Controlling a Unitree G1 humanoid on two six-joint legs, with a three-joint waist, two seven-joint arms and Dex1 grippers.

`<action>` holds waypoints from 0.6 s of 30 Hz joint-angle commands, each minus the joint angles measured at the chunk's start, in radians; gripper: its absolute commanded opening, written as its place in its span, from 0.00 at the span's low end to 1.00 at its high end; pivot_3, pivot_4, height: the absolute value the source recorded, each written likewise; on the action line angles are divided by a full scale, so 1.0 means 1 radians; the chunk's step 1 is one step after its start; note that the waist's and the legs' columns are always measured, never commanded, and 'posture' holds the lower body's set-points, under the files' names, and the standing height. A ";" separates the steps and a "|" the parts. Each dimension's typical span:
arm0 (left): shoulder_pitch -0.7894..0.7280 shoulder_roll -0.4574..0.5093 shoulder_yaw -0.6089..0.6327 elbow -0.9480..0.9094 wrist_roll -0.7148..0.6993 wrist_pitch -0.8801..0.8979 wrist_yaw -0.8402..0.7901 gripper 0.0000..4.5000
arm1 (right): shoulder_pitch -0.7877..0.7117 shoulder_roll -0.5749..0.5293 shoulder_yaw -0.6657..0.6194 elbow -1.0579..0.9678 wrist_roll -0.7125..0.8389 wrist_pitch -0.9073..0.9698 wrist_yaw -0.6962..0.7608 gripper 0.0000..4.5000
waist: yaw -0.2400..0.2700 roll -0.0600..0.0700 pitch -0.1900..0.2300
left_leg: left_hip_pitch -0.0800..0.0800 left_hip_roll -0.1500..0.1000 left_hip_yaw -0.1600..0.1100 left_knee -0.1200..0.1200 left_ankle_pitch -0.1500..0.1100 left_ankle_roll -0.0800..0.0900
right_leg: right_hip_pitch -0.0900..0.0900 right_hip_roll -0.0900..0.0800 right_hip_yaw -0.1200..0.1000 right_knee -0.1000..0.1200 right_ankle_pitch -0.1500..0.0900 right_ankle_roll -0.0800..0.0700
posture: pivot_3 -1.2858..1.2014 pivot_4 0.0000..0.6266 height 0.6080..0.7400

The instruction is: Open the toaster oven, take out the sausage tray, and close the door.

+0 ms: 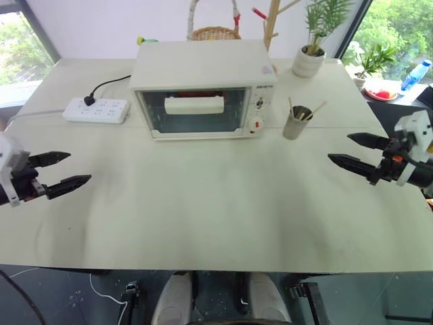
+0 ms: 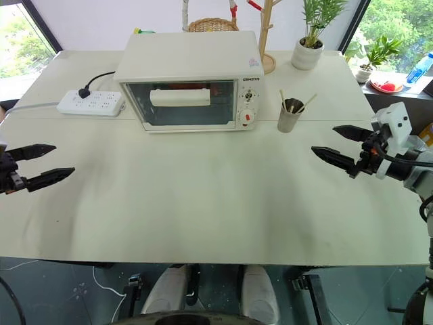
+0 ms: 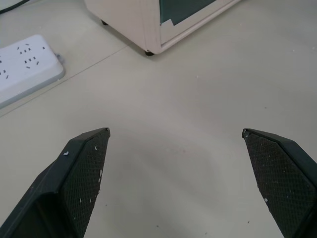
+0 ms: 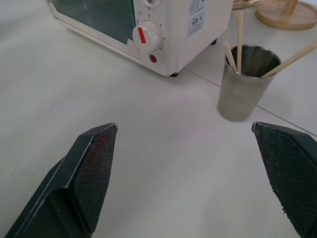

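The cream-white toaster oven [image 1: 203, 71] stands at the back middle of the table. Its glass door [image 1: 193, 112] is shut, with the white bar handle [image 1: 194, 104] across the window. A white knob with a red mark [image 4: 142, 35] sits on the control panel at its right. Something reddish shows faintly behind the glass; the sausage tray itself cannot be made out. My left gripper [image 1: 73, 169] hovers open over the table's left side, well away from the oven. My right gripper [image 1: 345, 149] is open too, over the right side, near the metal cup, with nothing between its fingers.
A white power strip [image 1: 96, 110] with a black plug lies left of the oven. A metal cup [image 1: 296, 122] holding wooden sticks stands just right of it. A potted plant [image 1: 310, 59], a wicker basket [image 1: 215, 32] and a wooden stand sit along the back edge.
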 commanded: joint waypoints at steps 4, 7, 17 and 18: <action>0.008 -0.006 0.037 -0.033 -0.013 -0.009 0.016 1.00 | 0.008 -0.008 -0.008 -0.032 -0.003 -0.018 -0.004 0.99 | 0.000 0.000 0.000 | 0.000 0.000 0.001 0.000 0.000 0.000 | 0.000 0.000 0.000 0.000 0.000 0.000 | 0.52 0.24 1.00; -0.006 -0.010 0.034 -0.030 -0.020 0.002 0.027 1.00 | 0.008 -0.010 -0.003 -0.032 -0.006 -0.022 -0.005 0.99 | 0.000 0.000 0.000 | 0.000 0.000 0.001 0.000 0.000 0.000 | 0.000 0.001 0.000 0.000 0.000 0.000 | 0.52 0.24 1.00; -0.028 -0.007 0.029 -0.031 -0.039 0.037 0.030 1.00 | 0.017 -0.014 -0.001 -0.053 -0.004 -0.002 -0.005 0.99 | 0.000 0.000 0.000 | 0.000 0.001 0.002 0.000 0.000 0.000 | 0.000 0.003 0.000 0.001 0.002 0.003 | 0.52 0.24 1.00; -0.037 -0.010 0.025 -0.035 -0.043 0.038 0.030 1.00 | 0.015 -0.014 -0.001 -0.051 -0.004 0.000 -0.004 0.99 | 0.000 0.000 0.000 | 0.000 0.001 0.002 0.000 0.000 0.000 | 0.000 0.003 0.000 0.001 0.001 0.003 | 0.52 0.24 1.00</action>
